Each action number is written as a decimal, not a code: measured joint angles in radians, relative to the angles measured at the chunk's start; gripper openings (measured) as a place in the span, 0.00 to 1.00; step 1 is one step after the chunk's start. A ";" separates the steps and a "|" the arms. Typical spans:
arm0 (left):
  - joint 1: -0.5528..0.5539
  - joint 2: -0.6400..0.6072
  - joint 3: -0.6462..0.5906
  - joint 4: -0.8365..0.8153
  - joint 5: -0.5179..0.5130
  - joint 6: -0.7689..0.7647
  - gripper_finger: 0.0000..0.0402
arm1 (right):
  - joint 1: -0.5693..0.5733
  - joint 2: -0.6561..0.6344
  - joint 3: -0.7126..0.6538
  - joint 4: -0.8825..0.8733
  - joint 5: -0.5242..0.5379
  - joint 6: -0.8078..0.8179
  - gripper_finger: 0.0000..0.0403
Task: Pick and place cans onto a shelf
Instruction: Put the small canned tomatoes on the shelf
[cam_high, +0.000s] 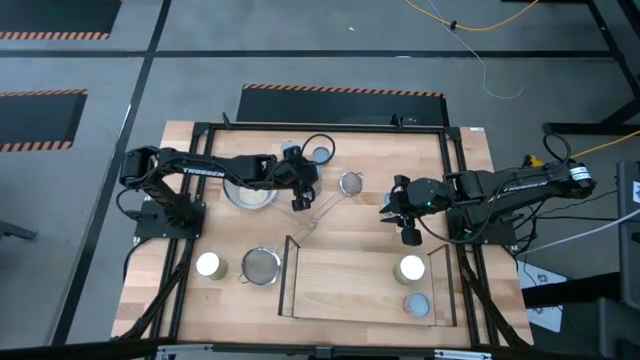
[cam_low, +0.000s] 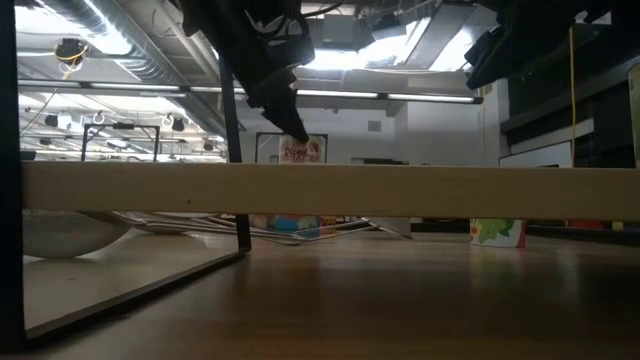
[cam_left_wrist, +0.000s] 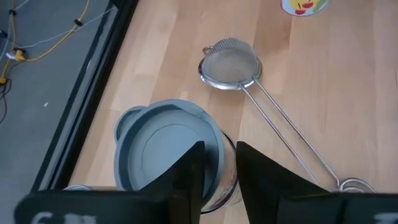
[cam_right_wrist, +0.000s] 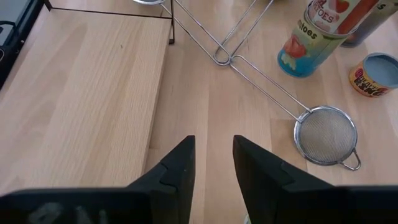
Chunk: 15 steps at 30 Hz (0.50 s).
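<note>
high view, clock face centred on the worktop (cam_high: 340, 180). left tool (cam_high: 300, 200) sat just off centre toward 10 o'clock, over a blue-grey-topped can between the steel pan (cam_high: 250, 190) and a small strainer (cam_high: 351, 183). in the left wrist view its fingers (cam_left_wrist: 189, 171) stood a narrow gap apart, with a can (cam_left_wrist: 171, 152) showing a pale blue-grey top right at the fingertips; one finger overlapped the can's rim, but could not tell whether the can was gripped or only below the fingers.

right tool (cam_high: 400, 222) was at about 3 o'clock, close to centre, above the worktop just beyond the far edge of the shelf (cam_high: 350, 285). in the right wrist view its fingers (cam_right_wrist: 180, 165) were narrowly parted with nothing between them, only wood beneath.

the shelf lay at 6 o'clock. two cans stood on it toward its 4 o'clock end: one with a shiny white top (cam_high: 411, 268), one with a blue-grey top (cam_high: 417, 305) nearer the front edge. another white-topped can (cam_high: 211, 265) stood on the worktop at 8 o'clock, outside the shelf, beside a second strainer (cam_high: 262, 265). a blue-grey-topped can (cam_high: 321, 155) stood at 12 o'clock near the back edge.

right wrist view also showed a labelled tomato can (cam_right_wrist: 311, 43) and a short can with a yellow label (cam_right_wrist: 375, 73) near a strainer (cam_right_wrist: 326, 134). low view: the shelf board (cam_low: 330, 190) edge-on, dark arm shapes and a can at a gripper's tip above, a strainer and cans below
</note>
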 joint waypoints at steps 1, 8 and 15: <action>0.000 0.000 0.000 0.000 -0.001 0.000 0.19 | 0.000 0.000 0.000 0.000 0.000 0.000 0.28; -0.001 0.000 -0.001 0.013 0.002 -0.003 0.05 | 0.000 0.000 0.000 0.000 0.000 -0.001 0.28; -0.001 0.000 -0.001 0.020 0.003 -0.002 0.02 | 0.000 0.000 0.000 0.000 0.000 -0.001 0.28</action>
